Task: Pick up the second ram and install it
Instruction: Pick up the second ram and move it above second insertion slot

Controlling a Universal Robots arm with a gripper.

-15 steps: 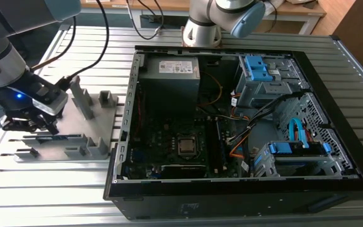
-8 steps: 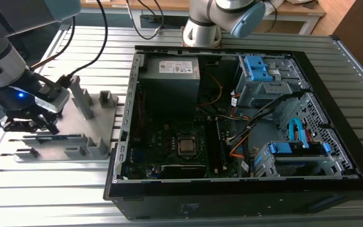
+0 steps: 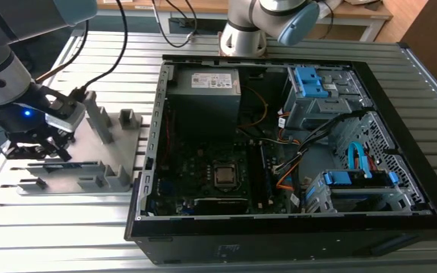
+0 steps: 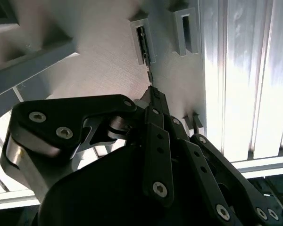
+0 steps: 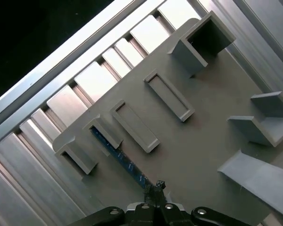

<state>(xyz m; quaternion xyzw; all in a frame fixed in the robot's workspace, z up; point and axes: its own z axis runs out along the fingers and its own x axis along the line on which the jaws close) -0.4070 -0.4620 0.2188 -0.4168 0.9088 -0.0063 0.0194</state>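
**Over at the holder plate: gripper on RAM stick number 2**

Off to the exterior view's left of the open PC case (image 3: pixel 279 142), the gripper (image 3: pixel 40 149) is down at the grey holder plate (image 5: pixel 203 155) on the slatted worktop (image 3: pixel 52 227). The second ram (image 5: pixel 122 157) stands on edge there, its far end tucked into 1 of the slotted holder blocks (image 5: pixel 104 134).

The part that matters is that the stick's long axis runs straight away from the gripper (image 5: pixel 155 187). It's a thin dark blue line from the tips out to that block, and the neighbouring slots look vacant. In the exterior view the second ram (image 3: pixel 65 166) lies roughly side to side, with the gripper over its middle.

As for the gripper (image 4: pixel 153 94), the tips look pinched together on the middle of the second ram (image 4: pixel 142 40), with no gap I can spot. I wouldn't swear to how firm the hold is. The stick is seated in its block and not lifted.
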